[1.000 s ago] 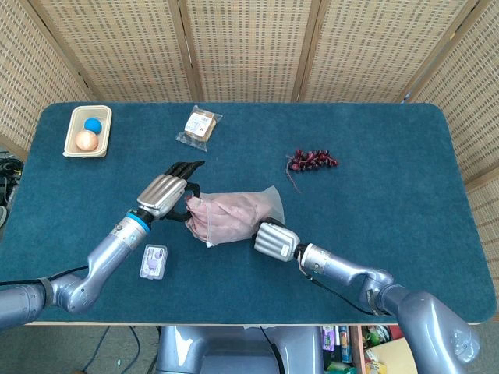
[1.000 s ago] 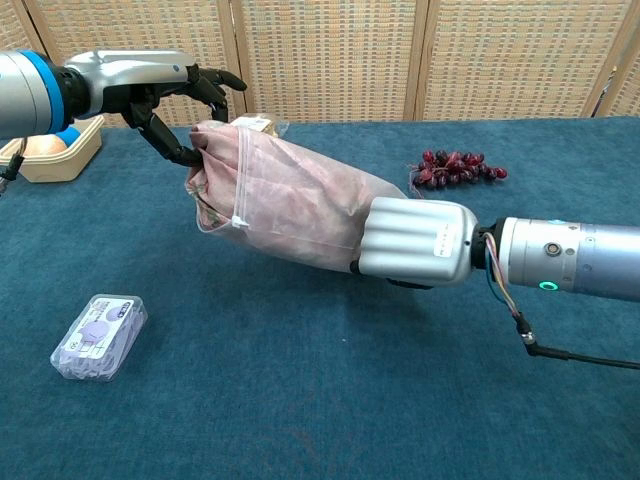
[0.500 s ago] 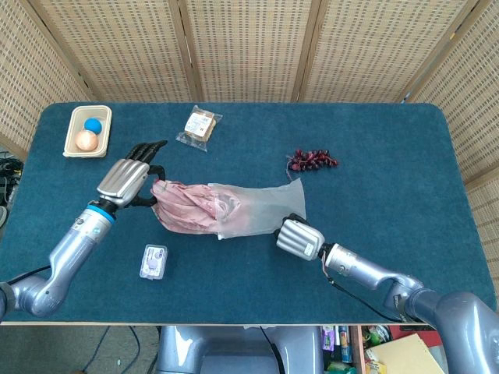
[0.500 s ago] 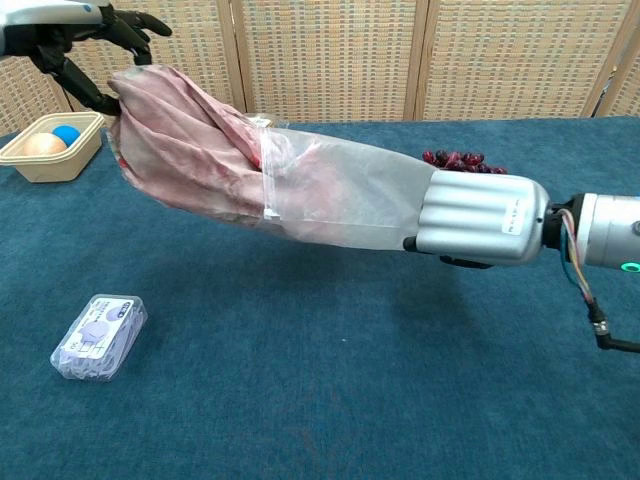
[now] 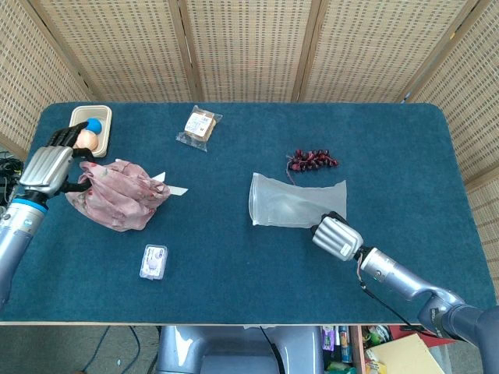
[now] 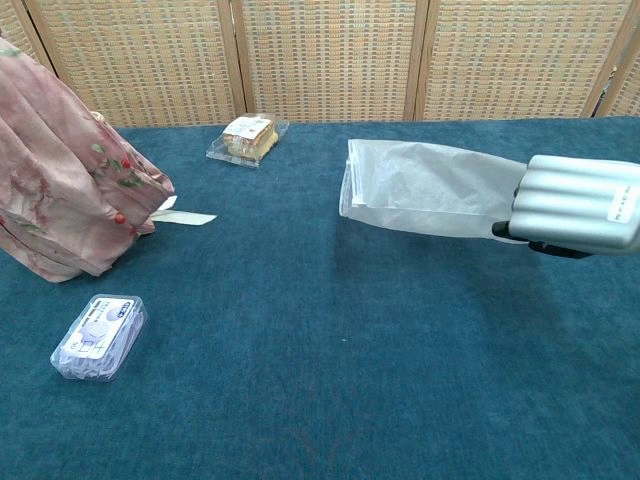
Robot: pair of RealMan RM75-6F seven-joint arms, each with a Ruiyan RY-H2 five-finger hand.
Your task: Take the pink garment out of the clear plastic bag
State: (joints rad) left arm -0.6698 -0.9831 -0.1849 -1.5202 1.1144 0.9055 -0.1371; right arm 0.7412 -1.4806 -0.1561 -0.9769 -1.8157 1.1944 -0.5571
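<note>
The pink floral garment (image 5: 117, 195) hangs bunched at the far left, fully outside the bag, and it also fills the left edge of the chest view (image 6: 70, 195). My left hand (image 5: 48, 167) grips its upper left end. The clear plastic bag (image 5: 292, 204) is empty, held off the table at centre right with its open mouth facing left; the chest view shows the bag (image 6: 430, 190) in mid-air. My right hand (image 5: 337, 236) grips its closed end, fingers curled over the plastic (image 6: 580, 205).
A small clear packet (image 5: 153, 262) lies near the front left. A wrapped snack (image 5: 202, 125) sits at the back, and a bunch of dark grapes (image 5: 312, 160) behind the bag. A tray (image 5: 102, 117) with two balls stands at the back left corner.
My left hand has pulled the garment left and fully out of the bag. My right hand has drawn the emptied bag to the right. A white tag now trails from the garment.
</note>
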